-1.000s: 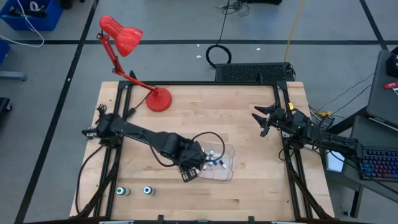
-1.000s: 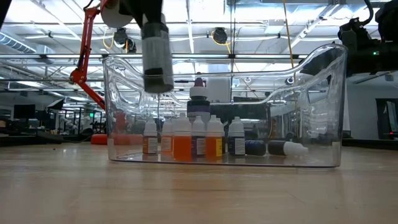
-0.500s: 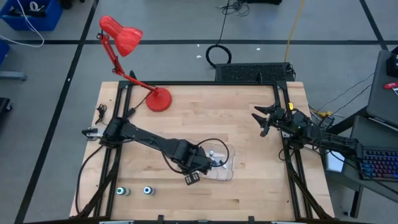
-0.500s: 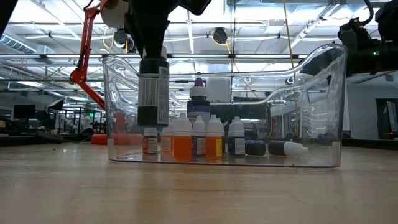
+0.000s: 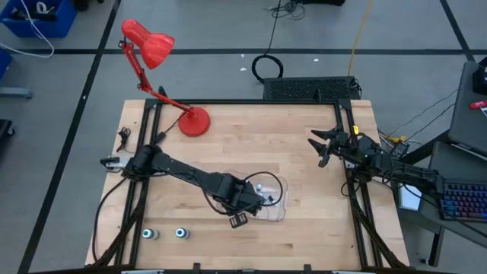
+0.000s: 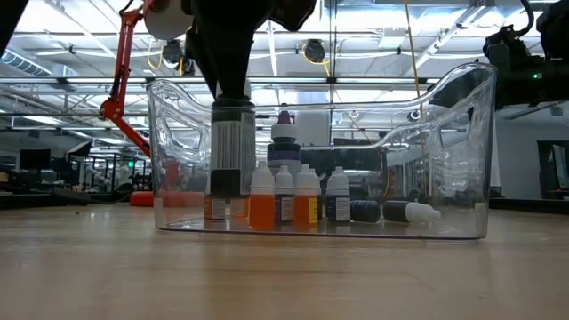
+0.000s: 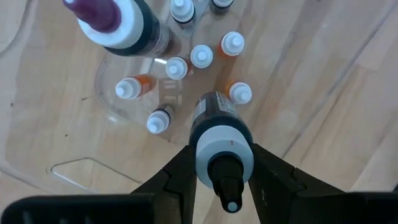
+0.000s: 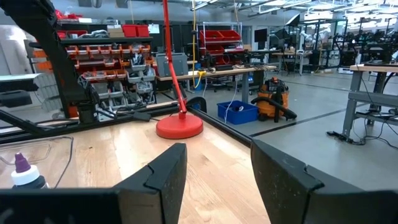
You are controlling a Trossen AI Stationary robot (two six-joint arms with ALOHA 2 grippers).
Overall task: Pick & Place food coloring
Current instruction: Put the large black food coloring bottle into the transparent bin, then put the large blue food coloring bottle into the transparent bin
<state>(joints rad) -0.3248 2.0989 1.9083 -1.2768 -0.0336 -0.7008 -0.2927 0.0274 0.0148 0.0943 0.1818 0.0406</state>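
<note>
One cylindrical dark bottle (image 7: pixel 219 127) | left claw (image 7: pixel 221 177) clamped | clear plastic tray (image 6: pixel 462 133)

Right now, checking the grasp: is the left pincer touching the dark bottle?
Touching. The left wrist view shows the left pincer clamped against both sides of the dark bottle.

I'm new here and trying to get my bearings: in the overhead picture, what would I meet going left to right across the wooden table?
Two small teal-topped bottles, red desk lamp's round base, left hand holding a dark bottle in the clear plastic tray, then the idle right hand, open near the table's right edge.
</note>
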